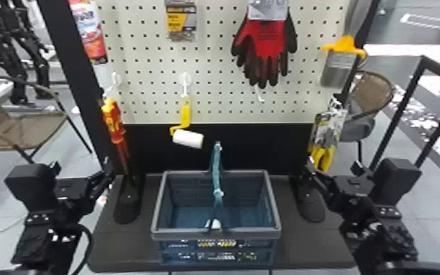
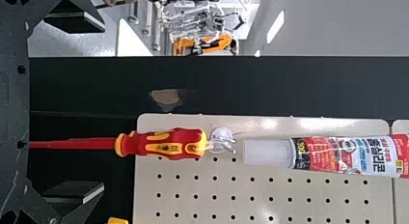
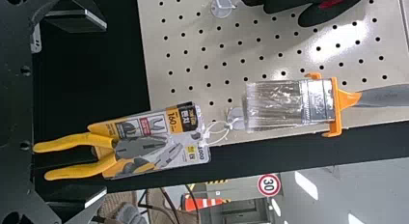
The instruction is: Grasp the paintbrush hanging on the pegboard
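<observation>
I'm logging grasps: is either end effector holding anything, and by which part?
Nothing is held: the black left end effector and black right end effector are both open and empty.

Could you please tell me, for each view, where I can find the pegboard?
Head view: the pegboard is in the upper middle, behind the gloves.
Left wrist view: behind the handle of the screwdriver.
Right wrist view: behind most of the paintbrush.
Shared landmark: the black panel just below the board.
</observation>
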### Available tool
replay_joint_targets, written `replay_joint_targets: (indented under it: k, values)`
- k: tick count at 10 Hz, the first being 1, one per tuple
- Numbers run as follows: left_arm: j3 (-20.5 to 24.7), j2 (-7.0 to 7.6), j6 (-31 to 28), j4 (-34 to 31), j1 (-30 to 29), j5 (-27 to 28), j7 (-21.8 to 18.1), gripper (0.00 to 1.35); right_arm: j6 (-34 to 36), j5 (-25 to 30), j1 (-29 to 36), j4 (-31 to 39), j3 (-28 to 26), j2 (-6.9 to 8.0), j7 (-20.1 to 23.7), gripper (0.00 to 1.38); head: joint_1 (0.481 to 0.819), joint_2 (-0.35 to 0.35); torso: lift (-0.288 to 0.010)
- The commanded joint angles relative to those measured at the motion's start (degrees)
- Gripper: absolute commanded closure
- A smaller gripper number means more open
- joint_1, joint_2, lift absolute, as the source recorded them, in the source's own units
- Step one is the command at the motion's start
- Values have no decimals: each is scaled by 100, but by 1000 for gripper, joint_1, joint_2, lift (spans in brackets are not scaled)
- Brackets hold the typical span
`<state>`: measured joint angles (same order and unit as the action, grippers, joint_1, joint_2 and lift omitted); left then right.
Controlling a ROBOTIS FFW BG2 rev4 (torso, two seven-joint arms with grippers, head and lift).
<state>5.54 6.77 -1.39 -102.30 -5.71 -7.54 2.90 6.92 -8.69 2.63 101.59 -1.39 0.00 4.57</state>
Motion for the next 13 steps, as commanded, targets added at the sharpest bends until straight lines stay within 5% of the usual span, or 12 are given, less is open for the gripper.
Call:
replay_joint_targets:
  k: [1,10,13]
  values:
    - [0,8,-2,0,9,-2,0,147,2,-1,0,2,-2,0,0,110,549,0,-100]
    - [0,-1,-2,0,9,-2,0,147,186,17,-79,133,-72,-18,0,108,549,0,-100]
    - [0,-9,-20,0,9,7,0,147,854,-18,-404,555,-151,-264,27,107,549,0,-100]
